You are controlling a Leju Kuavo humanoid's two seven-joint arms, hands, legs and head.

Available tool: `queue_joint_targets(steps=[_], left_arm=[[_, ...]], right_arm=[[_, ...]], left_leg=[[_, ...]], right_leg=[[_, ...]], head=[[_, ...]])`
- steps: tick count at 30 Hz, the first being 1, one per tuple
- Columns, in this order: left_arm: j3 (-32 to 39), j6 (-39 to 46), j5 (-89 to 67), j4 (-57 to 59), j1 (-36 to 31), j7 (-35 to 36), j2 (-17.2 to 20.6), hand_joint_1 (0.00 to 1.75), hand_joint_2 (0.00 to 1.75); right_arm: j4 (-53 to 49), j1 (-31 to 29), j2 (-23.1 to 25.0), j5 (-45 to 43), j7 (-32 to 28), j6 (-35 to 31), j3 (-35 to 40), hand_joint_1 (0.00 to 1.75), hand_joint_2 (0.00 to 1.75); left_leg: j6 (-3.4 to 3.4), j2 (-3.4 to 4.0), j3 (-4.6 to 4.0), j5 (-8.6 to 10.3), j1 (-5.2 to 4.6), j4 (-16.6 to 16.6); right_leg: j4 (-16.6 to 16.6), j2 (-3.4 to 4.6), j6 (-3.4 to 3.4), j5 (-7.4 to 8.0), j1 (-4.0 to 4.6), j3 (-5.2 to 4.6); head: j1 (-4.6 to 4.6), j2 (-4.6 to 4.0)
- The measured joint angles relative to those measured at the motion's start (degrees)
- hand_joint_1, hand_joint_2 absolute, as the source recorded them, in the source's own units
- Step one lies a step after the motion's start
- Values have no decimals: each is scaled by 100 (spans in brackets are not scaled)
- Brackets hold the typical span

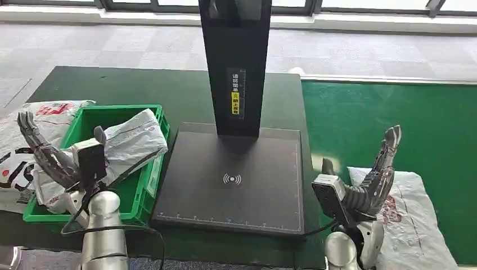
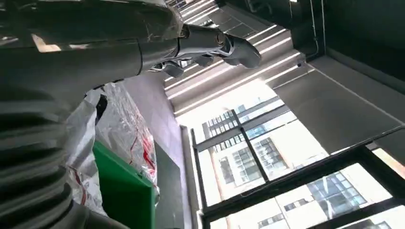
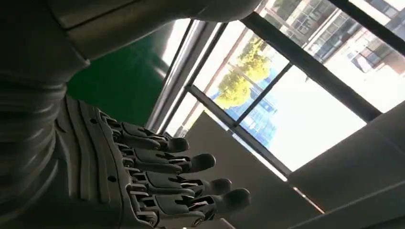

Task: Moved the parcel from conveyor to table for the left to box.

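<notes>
A white plastic parcel (image 1: 132, 140) lies in the green box (image 1: 147, 191) at the left of the table. My left hand (image 1: 48, 154) is raised beside the box, fingers spread upward, holding nothing; the left wrist view shows its thumb (image 2: 210, 45) against the ceiling. On the green conveyor (image 1: 394, 118) at the right lies a white parcel (image 1: 413, 216). My right hand (image 1: 374, 180) stands at that parcel's left edge, fingers straight and pointing up, empty. In the right wrist view the fingers (image 3: 172, 179) are extended side by side.
A black scanner base (image 1: 230, 180) with an upright black post (image 1: 235, 62) fills the middle of the dark table. A white printed bag (image 1: 22, 140) lies left of the green box. Grey carpet and windows are beyond.
</notes>
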Motion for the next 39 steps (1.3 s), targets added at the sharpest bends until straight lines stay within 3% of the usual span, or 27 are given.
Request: queue_joint_targets(steps=[4,7,13,19,31,39], left_arm=[[-277,-162,471,-61,39,-149,4,0,175],[-772,-753,1192,-188,171,-282,24,0,175],[-2103,-1987,1915,-494,480,-172,77,0,175],[-2924,-2135,2135,-595,815,29,151,0,175],[-3256,-2199,2308,-503,1104,77,212,0,175],[-3256,-2083,2306,-407,1184,149,219,0,175]], right_arm=[[28,12,0,348,300,0,-90,0,175],[175,16,0,837,571,0,-271,0,175],[586,58,2,1858,1845,4,-977,0,175],[1047,61,11,2232,2420,4,-1810,0,175],[1659,49,20,2288,2861,24,-2428,0,175],[2035,-54,17,2518,3373,507,-2752,0,175]], left_leg=[[0,1,1,0,0,0],[0,-3,0,0,0,0],[2,-19,-9,-2,-3,1],[4,-20,-45,-6,-3,0],[2,-16,-53,-9,-1,-1],[2,-16,-54,-9,-1,-1]], right_leg=[[0,1,0,0,0,0],[-2,-3,0,0,0,2],[-4,-15,1,-1,-5,4],[-4,-16,0,-6,-4,3],[-3,-14,-1,-8,-2,2],[-4,-14,0,-8,-2,2]], head=[[0,0],[2,0],[2,0],[2,0],[2,0],[2,0]])
